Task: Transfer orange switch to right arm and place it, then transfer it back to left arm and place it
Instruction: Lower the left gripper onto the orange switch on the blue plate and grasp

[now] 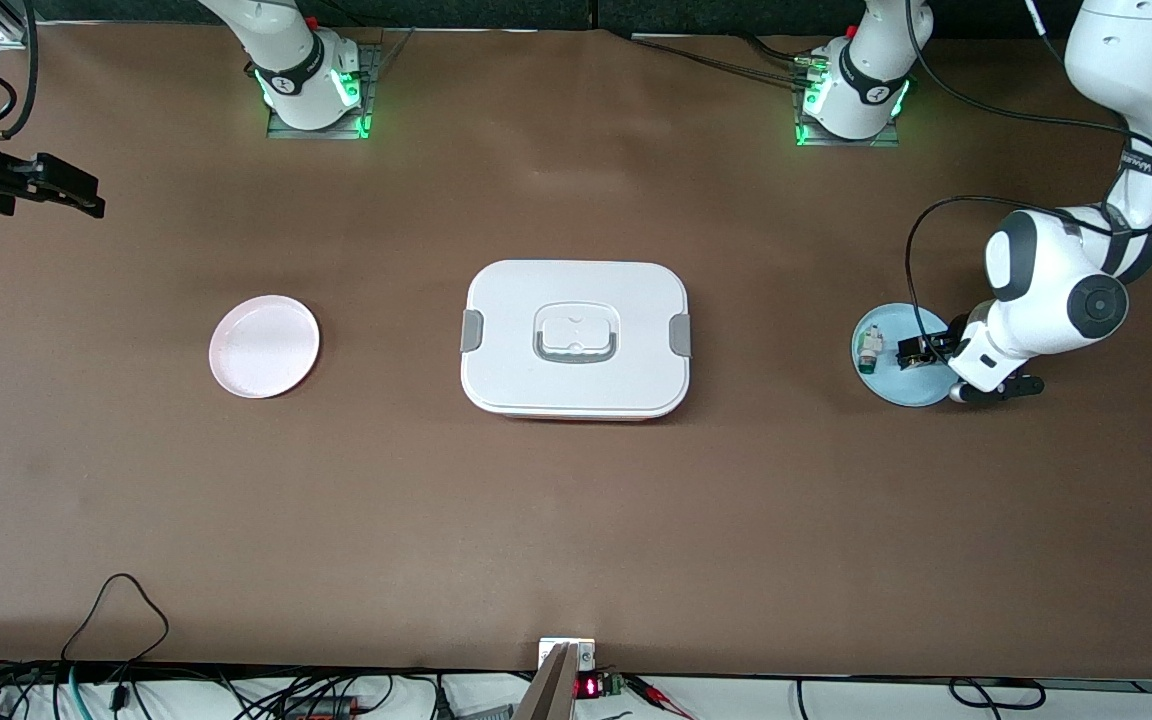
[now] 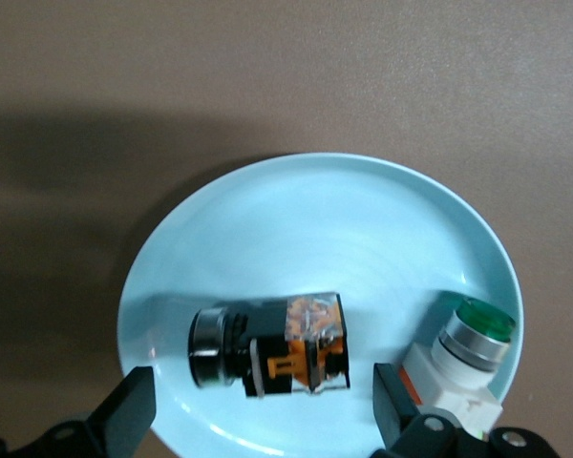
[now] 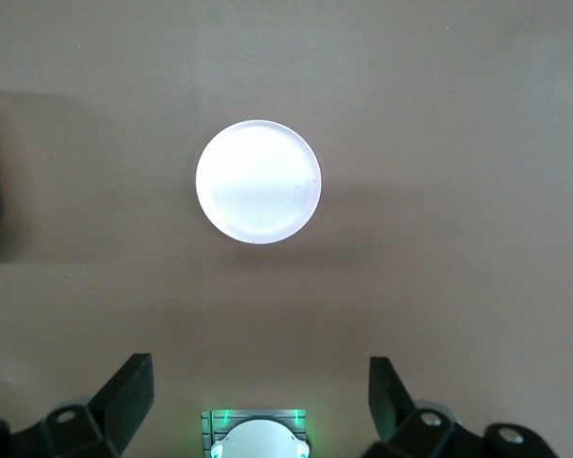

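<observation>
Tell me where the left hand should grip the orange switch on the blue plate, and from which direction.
Probably from straight above, across the blocky black-and-orange body of the orange switch, not its round cap. It lies on its side on the blue plate, its two ends facing the open fingers of the left hand, clear of the green-tipped part.

No readable words stood on the box (image 1: 576, 340), the plates or the switches. A small red digit display (image 1: 587, 687) glowed below the surface's near edge, its numerals too small to read.
</observation>
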{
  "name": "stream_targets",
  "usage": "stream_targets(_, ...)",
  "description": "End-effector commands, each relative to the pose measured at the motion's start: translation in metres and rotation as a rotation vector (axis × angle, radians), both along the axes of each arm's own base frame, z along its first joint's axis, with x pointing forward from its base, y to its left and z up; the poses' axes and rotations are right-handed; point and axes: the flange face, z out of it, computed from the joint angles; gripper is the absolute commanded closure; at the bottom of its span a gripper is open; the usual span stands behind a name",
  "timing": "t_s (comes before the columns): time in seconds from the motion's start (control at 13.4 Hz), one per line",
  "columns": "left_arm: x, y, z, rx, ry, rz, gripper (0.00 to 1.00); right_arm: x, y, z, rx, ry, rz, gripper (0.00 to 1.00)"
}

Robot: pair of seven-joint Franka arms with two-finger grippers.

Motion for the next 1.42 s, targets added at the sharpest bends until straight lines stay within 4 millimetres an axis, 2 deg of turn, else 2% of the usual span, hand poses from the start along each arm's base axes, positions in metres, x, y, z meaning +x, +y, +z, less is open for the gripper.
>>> stream_targets(0.0, -0.004, -0.002, -0.012, -0.017, -0.027, 0.018, 0.0, 0.006, 0.006, 0.005, 0.003, -0.038, 0.01, 0.0)
stream_targets(0.22, -0.006, -0.003, -0.02, -0.02, -0.026, 0.017, 0.01, 0.008, 0.0, 0.006, 0.015, -0.048, 0.009, 0.0)
stream_targets(0.3, -0.007, -0.003, -0.021, -0.021, -0.021, 0.016, 0.14, 0.01, -0.001, 0.003, 0.013, -0.045, 0.007, 0.0)
stream_targets(0.37, -0.007, -0.004, -0.019, -0.023, -0.018, 0.005, 0.34, 0.01, 0.002, 0.002, 0.004, -0.044, 0.014, 0.0)
stream_targets(0.52, -0.008, -0.005, -0.016, -0.025, -0.011, -0.012, 0.58, 0.011, 0.002, 0.009, 0.002, -0.059, 0.014, 0.0)
stream_targets(0.74, -0.007, -0.01, -0.009, -0.047, 0.01, -0.114, 0.81, 0.012, 0.0, 0.012, 0.014, -0.071, 0.011, 0.0)
stream_targets(0.89, -0.004, -0.012, 0.014, -0.048, -0.002, -0.16, 0.88, 0.012, 0.011, 0.011, 0.003, -0.066, 0.033, 0.0)
stream_targets(1.19, -0.006, -0.047, 0.066, -0.063, 0.044, -0.23, 0.89, 0.013, 0.009, 0.006, 0.012, -0.053, 0.028, 0.0)
stream_targets(1.34, -0.013, -0.076, 0.1, -0.125, 0.096, -0.189, 0.89, 0.014, 0.008, 0.005, 0.01, -0.056, 0.025, 0.0)
